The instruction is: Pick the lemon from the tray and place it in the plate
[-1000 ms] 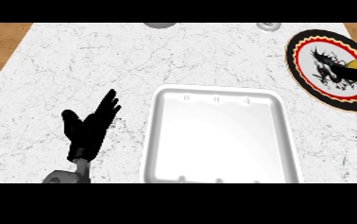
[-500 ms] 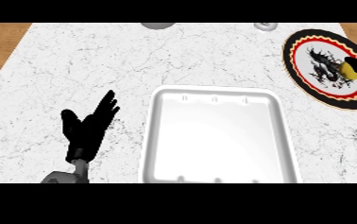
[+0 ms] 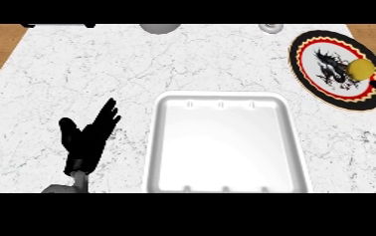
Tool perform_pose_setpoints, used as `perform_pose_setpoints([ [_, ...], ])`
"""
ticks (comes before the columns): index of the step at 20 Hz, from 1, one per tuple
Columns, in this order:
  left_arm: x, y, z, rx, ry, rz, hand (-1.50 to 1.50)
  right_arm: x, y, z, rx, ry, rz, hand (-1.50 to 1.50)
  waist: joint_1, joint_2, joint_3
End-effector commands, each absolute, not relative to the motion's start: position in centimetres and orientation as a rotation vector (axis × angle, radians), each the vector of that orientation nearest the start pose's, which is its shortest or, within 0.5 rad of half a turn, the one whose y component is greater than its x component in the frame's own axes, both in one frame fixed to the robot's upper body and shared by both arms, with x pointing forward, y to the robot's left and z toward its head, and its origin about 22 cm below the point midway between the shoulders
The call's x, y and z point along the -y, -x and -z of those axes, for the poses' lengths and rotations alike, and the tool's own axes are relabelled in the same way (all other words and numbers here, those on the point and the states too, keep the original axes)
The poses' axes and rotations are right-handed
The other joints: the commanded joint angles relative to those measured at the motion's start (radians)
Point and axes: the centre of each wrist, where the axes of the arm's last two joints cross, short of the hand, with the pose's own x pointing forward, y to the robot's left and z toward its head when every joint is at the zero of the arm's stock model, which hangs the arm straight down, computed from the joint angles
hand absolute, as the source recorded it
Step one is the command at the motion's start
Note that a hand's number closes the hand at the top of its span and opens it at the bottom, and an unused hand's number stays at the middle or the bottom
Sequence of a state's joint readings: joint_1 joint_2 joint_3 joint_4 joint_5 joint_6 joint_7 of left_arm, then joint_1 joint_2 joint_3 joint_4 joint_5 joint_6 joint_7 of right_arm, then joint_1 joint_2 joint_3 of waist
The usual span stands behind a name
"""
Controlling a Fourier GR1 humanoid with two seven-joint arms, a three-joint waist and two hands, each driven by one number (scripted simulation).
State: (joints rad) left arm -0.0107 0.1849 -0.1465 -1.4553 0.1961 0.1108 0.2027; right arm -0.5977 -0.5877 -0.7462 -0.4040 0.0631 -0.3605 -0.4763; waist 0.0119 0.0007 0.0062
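The yellow lemon (image 3: 361,68) lies over the right part of the round dragon-pattern plate (image 3: 296,60), at the view's right edge. A small dark sliver (image 3: 372,81) shows at that edge just below the lemon; I cannot tell whether it is my right hand. The white tray (image 3: 156,130) sits in the middle near the front edge and holds nothing. My left hand (image 3: 86,141) rests open on the counter to the left of the tray, fingers straight and pointing away from me.
A grey rounded object (image 3: 160,27) and a small grey ring-like object (image 3: 270,27) stand at the counter's far edge. Bare marble counter (image 3: 110,70) spreads between the tray, the plate and the far edge.
The lemon has shifted slightly left in the view together with the plate, keeping its place on it. The left hand and the tray have not moved.
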Motion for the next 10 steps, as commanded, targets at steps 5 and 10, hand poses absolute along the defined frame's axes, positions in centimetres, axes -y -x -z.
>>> perform_pose_setpoints([
  [5,-24.3,-24.0,2.0,1.183,-0.015,0.000,0.00,47.2,-28.2,1.1,1.489,0.863,0.396,-1.50,-0.024,-0.006,-0.008],
  [10,-26.3,-23.4,3.7,1.162,-0.008,-0.017,0.00,47.7,-24.5,1.9,1.459,0.898,0.333,-1.50,-0.031,-0.006,-0.009],
])
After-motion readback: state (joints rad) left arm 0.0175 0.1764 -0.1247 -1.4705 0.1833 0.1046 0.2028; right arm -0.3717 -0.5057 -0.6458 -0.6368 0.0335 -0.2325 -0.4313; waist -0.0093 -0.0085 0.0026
